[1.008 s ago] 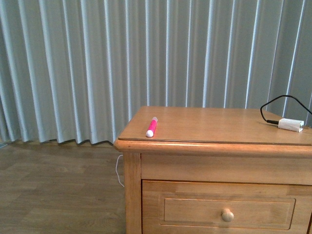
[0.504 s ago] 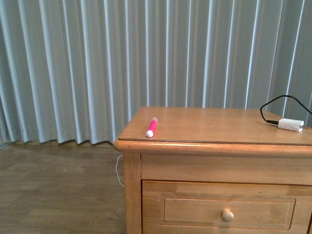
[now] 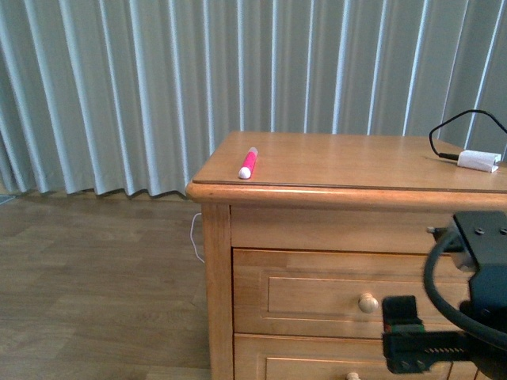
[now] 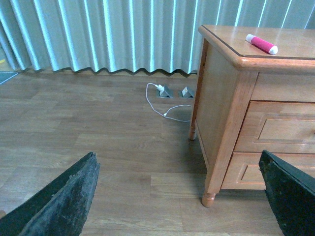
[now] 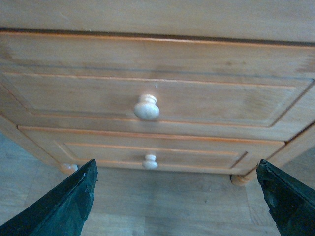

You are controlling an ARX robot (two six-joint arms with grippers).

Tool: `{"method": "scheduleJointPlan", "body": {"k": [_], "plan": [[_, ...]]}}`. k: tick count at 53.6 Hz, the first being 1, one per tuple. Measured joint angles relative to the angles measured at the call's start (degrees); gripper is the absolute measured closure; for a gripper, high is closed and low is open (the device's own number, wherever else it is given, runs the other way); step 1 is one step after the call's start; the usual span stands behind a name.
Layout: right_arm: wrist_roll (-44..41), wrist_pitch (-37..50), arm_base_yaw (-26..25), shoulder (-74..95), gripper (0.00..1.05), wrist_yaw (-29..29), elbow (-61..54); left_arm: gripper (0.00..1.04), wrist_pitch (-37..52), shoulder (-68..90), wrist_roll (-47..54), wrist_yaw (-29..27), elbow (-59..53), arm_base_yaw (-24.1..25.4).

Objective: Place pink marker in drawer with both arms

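Observation:
The pink marker (image 3: 248, 162) lies on the top of the wooden cabinet, near its left front corner; it also shows in the left wrist view (image 4: 262, 44). The top drawer (image 3: 317, 293) is closed, with its round knob (image 3: 367, 302) at the middle; in the right wrist view the knob (image 5: 146, 107) is straight ahead. My right arm (image 3: 463, 317) is low in front of the drawers. My right gripper (image 5: 179, 206) is open and empty, facing the drawer front and apart from it. My left gripper (image 4: 179, 206) is open and empty, raised to about the height of the cabinet top, back in front of the cabinet's left side.
A white adapter (image 3: 479, 161) with a black cable lies at the top's right end. A lower drawer (image 5: 150, 161) sits under the top one. A white cable and floor sockets (image 4: 165, 91) lie by the curtain, left of the cabinet leg (image 4: 208, 199).
The front view has shifted, so the cabinet sits higher in the picture and more of its drawers show. My right arm has come into view at the lower right.

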Motion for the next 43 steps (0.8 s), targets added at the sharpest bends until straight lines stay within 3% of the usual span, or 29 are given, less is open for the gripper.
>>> {"method": "scheduleJointPlan", "body": {"k": [15,43], "plan": [[0.8,1.6,2.3,12.1,0.09,2.3,11.7,0.06,0.0,0.0,0.0,0.0,0.0,0.0],[0.9,1.7,1.3,22.2,0.09,2.5,21.3,0.06,0.0,0.0,0.0,0.0,0.0,0.0]]}}
